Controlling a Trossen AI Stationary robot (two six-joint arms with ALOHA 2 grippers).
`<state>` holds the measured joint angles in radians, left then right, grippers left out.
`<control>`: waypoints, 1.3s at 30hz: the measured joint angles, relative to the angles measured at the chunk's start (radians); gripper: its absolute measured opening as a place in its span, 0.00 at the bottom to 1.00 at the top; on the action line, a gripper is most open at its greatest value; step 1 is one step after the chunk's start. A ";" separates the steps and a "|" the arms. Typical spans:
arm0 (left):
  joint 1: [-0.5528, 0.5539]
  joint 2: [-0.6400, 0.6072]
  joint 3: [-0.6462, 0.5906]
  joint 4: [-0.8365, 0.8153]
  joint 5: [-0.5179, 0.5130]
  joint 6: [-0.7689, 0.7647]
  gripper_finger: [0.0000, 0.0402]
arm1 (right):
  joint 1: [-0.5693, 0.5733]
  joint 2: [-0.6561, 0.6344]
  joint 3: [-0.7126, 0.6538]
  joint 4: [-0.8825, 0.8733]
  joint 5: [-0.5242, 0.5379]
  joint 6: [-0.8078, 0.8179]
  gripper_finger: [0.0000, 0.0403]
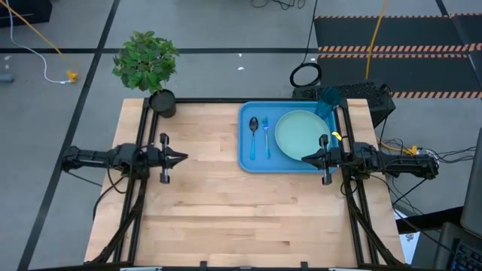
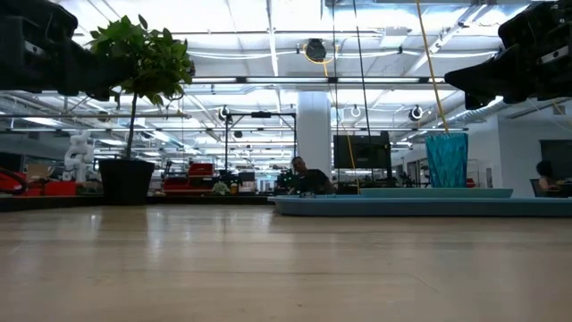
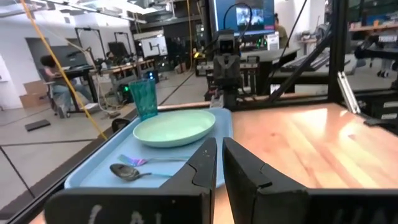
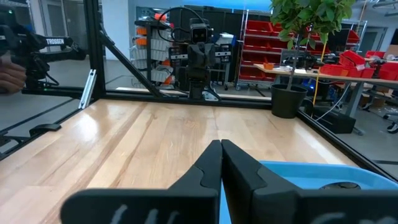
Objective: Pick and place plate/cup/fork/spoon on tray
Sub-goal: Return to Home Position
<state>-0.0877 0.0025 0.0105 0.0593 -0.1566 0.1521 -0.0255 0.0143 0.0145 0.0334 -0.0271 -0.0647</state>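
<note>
- Blue tray [image 1: 245, 147] lies flat on the wooden table [image 1: 226, 203], at about 1 o'clock from the table's middle in the high view, against the far edge.
- Plate [image 1: 301, 135], pale mint green, sits flat in the tray's 3 o'clock half and takes up most of it.
- Cup [image 1: 328, 99], teal, stands upright at 1 o'clock of the plate, in the tray's far corner, just beside the plate's rim.
- Fork [image 1: 266, 137], all blue, lies in the tray at 9 o'clock of the plate, running along the 12–6 line, tines toward 12.
- Spoon [image 1: 254, 134] lies at 9 o'clock of the fork, parallel and just beside it but not touching, dark bowl toward 12.
- Right gripper [image 1: 305, 159] is at 5 o'clock of the plate, over the tray's near edge, pointing toward 9. The low view shows it raised well above the tabletop. Jaws are pressed together and hold nothing.
- Left gripper [image 1: 179, 158] is at 9 o'clock of the table, well apart from the tray, pointing toward 3 and raised off the wood. Jaws are together and empty.
- Black plant pot [image 1: 163, 103] with a leafy plant stands at the table's 11 o'clock corner.
</note>
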 joint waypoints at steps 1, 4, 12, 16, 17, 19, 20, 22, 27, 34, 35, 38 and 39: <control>0.002 0.000 0.000 -0.010 0.000 0.002 0.08 | 0.000 0.000 0.000 0.000 0.000 0.000 0.00; 0.002 0.003 0.001 -0.023 0.011 0.004 0.08 | 0.000 0.000 0.000 0.000 0.000 0.000 0.00; 0.002 0.017 0.002 -0.028 0.033 -0.027 0.08 | 0.000 0.000 0.000 0.000 0.000 0.000 0.00; 0.002 0.017 0.002 -0.029 0.033 -0.030 0.08 | 0.000 0.000 0.000 0.000 0.000 0.000 0.00; 0.002 0.017 0.002 -0.028 0.033 -0.028 0.08 | 0.000 0.000 0.000 0.000 0.000 0.000 0.00; 0.002 0.017 0.002 -0.028 0.033 -0.027 0.08 | 0.000 0.000 0.000 0.000 0.000 0.000 0.00; 0.002 0.017 0.002 -0.028 0.033 -0.027 0.08 | 0.000 0.000 0.000 0.000 0.000 0.000 0.00; 0.002 0.017 0.002 -0.027 0.033 -0.027 0.08 | 0.000 0.000 0.000 0.000 0.000 0.000 0.00; 0.002 0.017 0.001 -0.026 0.032 -0.026 0.08 | 0.000 0.000 0.000 0.000 0.000 0.000 0.00; 0.002 0.017 0.001 -0.024 0.032 -0.026 0.08 | 0.000 0.000 0.000 0.000 0.000 0.000 0.00; 0.002 0.017 0.001 -0.024 0.032 -0.026 0.08 | 0.000 0.000 0.000 0.000 0.000 0.000 0.00; 0.002 0.017 0.000 -0.024 0.032 -0.026 0.08 | 0.000 0.000 0.000 0.000 0.000 0.000 0.00; 0.002 0.017 0.000 -0.024 0.032 -0.026 0.08 | 0.000 0.000 0.000 0.000 0.000 0.000 0.00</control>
<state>-0.0853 0.0193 0.0109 0.0351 -0.1250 0.1261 -0.0256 0.0143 0.0145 0.0334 -0.0273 -0.0647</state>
